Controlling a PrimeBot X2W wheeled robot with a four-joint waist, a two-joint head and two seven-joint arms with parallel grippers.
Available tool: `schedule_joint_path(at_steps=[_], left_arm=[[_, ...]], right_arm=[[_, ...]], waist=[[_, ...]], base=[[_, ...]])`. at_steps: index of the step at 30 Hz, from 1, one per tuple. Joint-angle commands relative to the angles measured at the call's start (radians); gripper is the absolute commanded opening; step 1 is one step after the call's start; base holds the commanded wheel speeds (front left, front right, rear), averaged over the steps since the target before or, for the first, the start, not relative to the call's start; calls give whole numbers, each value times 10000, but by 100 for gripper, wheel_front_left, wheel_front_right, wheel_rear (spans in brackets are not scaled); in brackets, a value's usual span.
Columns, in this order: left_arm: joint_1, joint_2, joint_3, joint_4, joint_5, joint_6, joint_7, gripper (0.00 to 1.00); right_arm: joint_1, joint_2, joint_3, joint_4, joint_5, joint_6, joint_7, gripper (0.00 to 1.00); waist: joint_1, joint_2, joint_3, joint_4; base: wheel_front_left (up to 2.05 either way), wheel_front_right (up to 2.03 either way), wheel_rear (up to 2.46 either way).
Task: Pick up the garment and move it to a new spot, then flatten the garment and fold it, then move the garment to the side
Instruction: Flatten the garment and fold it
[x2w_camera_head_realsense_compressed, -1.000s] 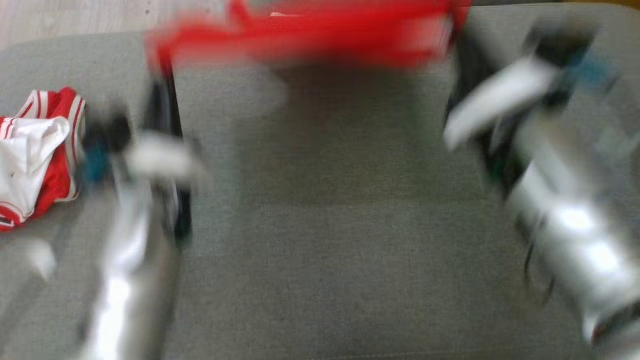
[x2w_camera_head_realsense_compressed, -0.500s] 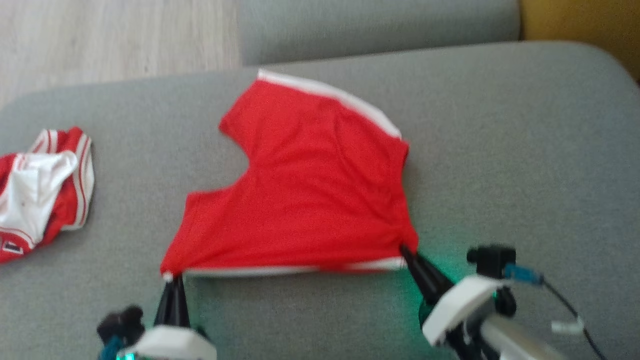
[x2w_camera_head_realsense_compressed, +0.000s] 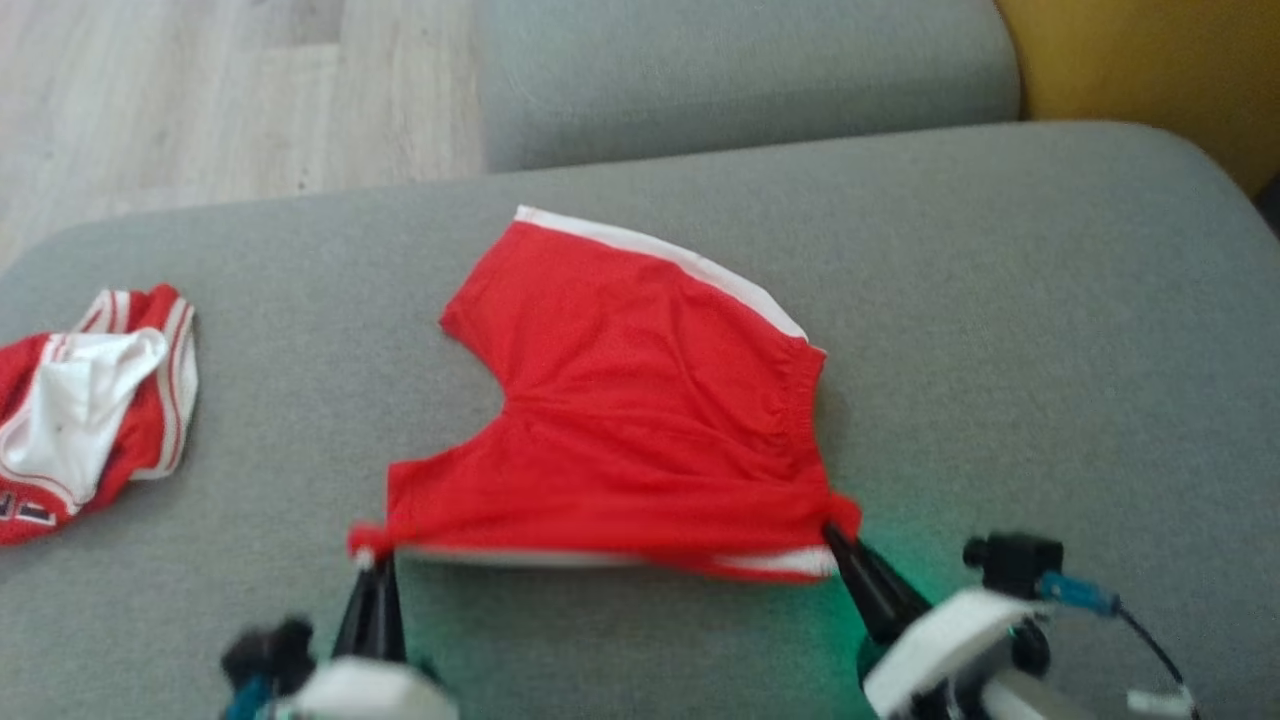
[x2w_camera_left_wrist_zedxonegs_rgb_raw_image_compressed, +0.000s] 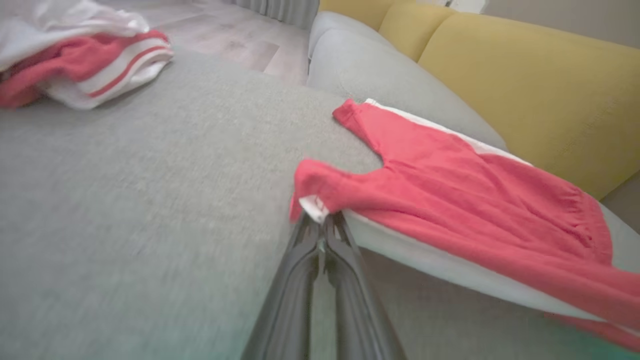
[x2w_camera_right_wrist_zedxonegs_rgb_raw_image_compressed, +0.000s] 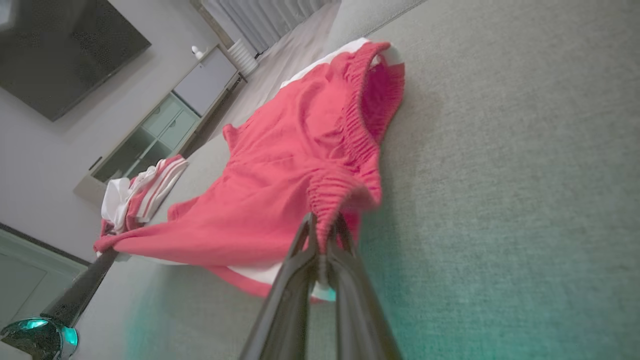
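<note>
The garment (x2w_camera_head_realsense_compressed: 640, 420) is a pair of red shorts with white side trim, spread on the grey cushion (x2w_camera_head_realsense_compressed: 1000, 330) in the middle of the head view. My left gripper (x2w_camera_head_realsense_compressed: 366, 556) is shut on its near left leg corner. My right gripper (x2w_camera_head_realsense_compressed: 832, 528) is shut on the near right waistband corner. In the left wrist view the dark fingers (x2w_camera_left_wrist_zedxonegs_rgb_raw_image_compressed: 320, 250) pinch the white-edged hem of the shorts (x2w_camera_left_wrist_zedxonegs_rgb_raw_image_compressed: 450, 200), whose near edge is held slightly above the cushion. The right wrist view shows my fingers (x2w_camera_right_wrist_zedxonegs_rgb_raw_image_compressed: 320, 240) clamped on the gathered elastic waistband (x2w_camera_right_wrist_zedxonegs_rgb_raw_image_compressed: 340, 190).
A second red and white garment (x2w_camera_head_realsense_compressed: 85, 410) lies crumpled at the cushion's far left. Wooden floor (x2w_camera_head_realsense_compressed: 200, 90) lies beyond the far left edge, a second grey cushion (x2w_camera_head_realsense_compressed: 740, 70) behind, and a yellow sofa back (x2w_camera_head_realsense_compressed: 1150, 70) at the far right.
A second ago the garment was up in the air, blurred in motion. It has since come down flat on the cushion, and both grippers have drawn its near edge slightly toward me.
</note>
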Motion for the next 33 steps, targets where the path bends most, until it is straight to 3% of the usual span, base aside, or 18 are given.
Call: schedule_joint_path(at_steps=[1, 15, 25, 33], left_arm=[[-1230, 147, 211, -64, 248, -69, -66, 0], [-7574, 1284, -865, 2745, 1523, -484, 518, 0], [-9686, 1742, -1493, 4629, 1963, -542, 615, 0], [-10647, 1699, -1817, 5559, 2166, -541, 412, 0]], right_arm=[[-771, 212, -162, -241, 209, 39, -58, 0], [-4264, 1573, -1468, 812, 1259, 39, 678, 0], [-5089, 2036, -1528, 930, 2016, 39, 450, 0], [-5464, 2165, -1414, 944, 2167, 39, 27, 0]], waist=[[0, -1, 269, -180], [0, -1, 2647, -808], [0, -1, 3765, -1367], [0, -1, 4203, -1575]], base=[[0, 0, 0], [0, 0, 0], [0, 0, 0], [0, 0, 0]])
